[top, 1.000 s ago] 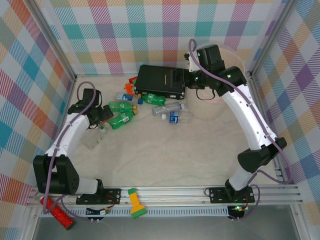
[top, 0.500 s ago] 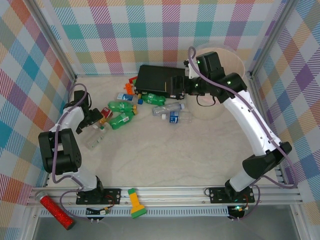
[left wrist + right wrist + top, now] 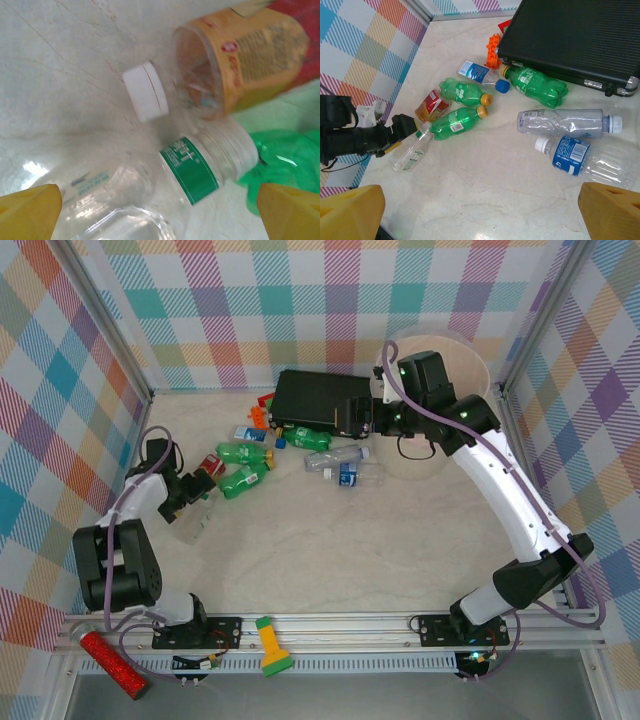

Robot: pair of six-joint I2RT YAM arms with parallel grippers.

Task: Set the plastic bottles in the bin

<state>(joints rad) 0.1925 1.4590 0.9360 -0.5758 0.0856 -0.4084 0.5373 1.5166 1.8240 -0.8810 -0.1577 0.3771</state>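
Note:
Several plastic bottles lie at the left and middle of the table. A clear bottle with a green label (image 3: 192, 170) and white cap lies between the fingers of my left gripper (image 3: 160, 215), which is open and low over it; the same clear bottle (image 3: 195, 523) lies by the left gripper (image 3: 190, 502). Beside it lie a brown-labelled bottle (image 3: 245, 55) and a green bottle (image 3: 287, 160). My right gripper (image 3: 480, 212) is open and empty, high above green bottles (image 3: 452, 122), a crushed clear bottle (image 3: 567, 121) and a blue-labelled bottle (image 3: 570, 154). The bin (image 3: 480, 355) stands at the back right, behind the right gripper (image 3: 352, 420).
A flat black case (image 3: 320, 405) lies at the back, with a small orange toy (image 3: 493, 50) at its left end. A red glittery cylinder (image 3: 113, 665) and a yellow-green flashlight (image 3: 268, 645) lie by the front rail. Metal frame posts and checked walls close in the sides.
My left gripper has come down onto the clear bottle. The right gripper has shifted slightly toward the front.

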